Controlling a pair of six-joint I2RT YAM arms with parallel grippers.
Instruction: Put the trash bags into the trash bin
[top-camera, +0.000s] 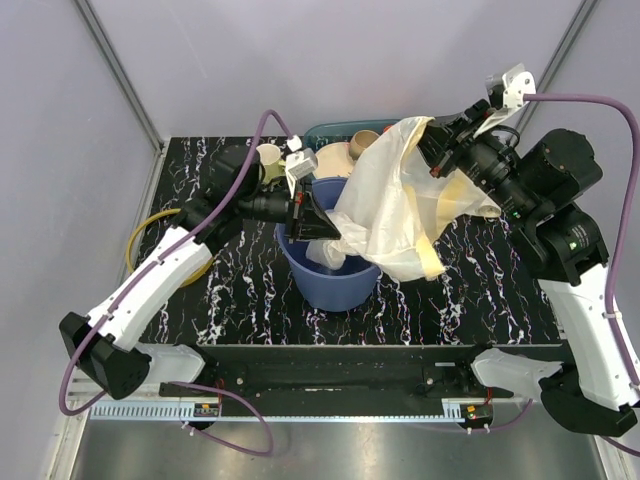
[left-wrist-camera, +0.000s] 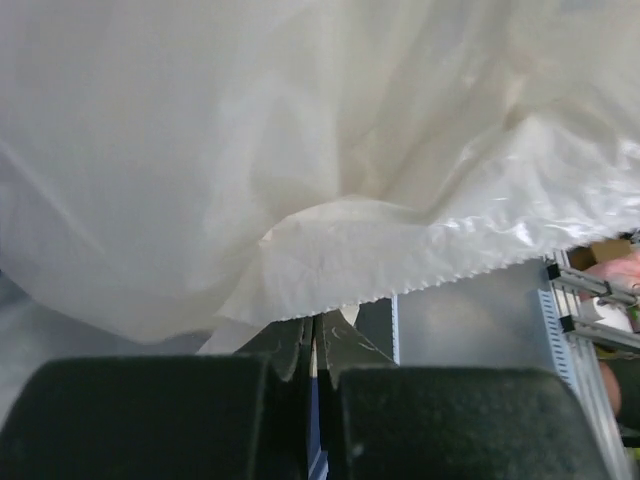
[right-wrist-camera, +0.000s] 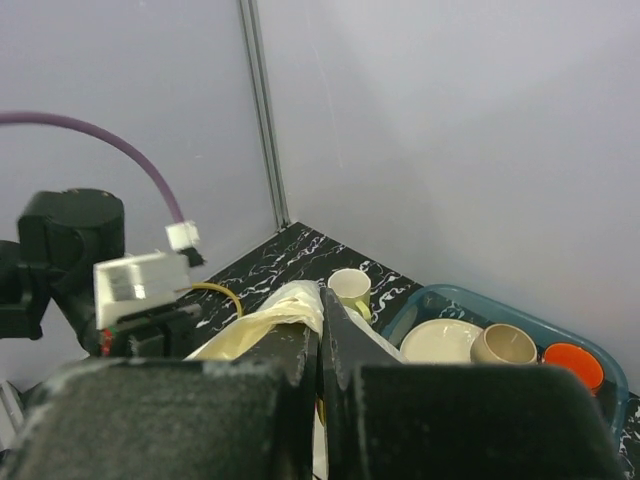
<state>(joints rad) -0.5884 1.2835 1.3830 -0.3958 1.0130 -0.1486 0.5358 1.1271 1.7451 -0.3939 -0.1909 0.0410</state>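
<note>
The large cream-white trash bag (top-camera: 390, 200) hangs from my right gripper (top-camera: 432, 140) down into the blue trash bin (top-camera: 335, 285) at the table's middle. The right gripper is shut on the bag's bunched top, which shows at its fingertips in the right wrist view (right-wrist-camera: 275, 315). My left gripper (top-camera: 318, 228) is over the bin's left rim, shut on the bag's lower edge. In the left wrist view the film (left-wrist-camera: 300, 150) fills everything above the closed fingertips (left-wrist-camera: 340, 345). Pale film lies inside the bin; I cannot tell a separate small bundle.
A teal dish basket (top-camera: 330, 130) at the back holds a cream plate (right-wrist-camera: 440, 340), a tan bowl (right-wrist-camera: 505, 345) and an orange cup (right-wrist-camera: 572, 362). A pale mug (top-camera: 268, 155) stands left of it. A yellow ring (top-camera: 140, 235) lies on the table under my left arm.
</note>
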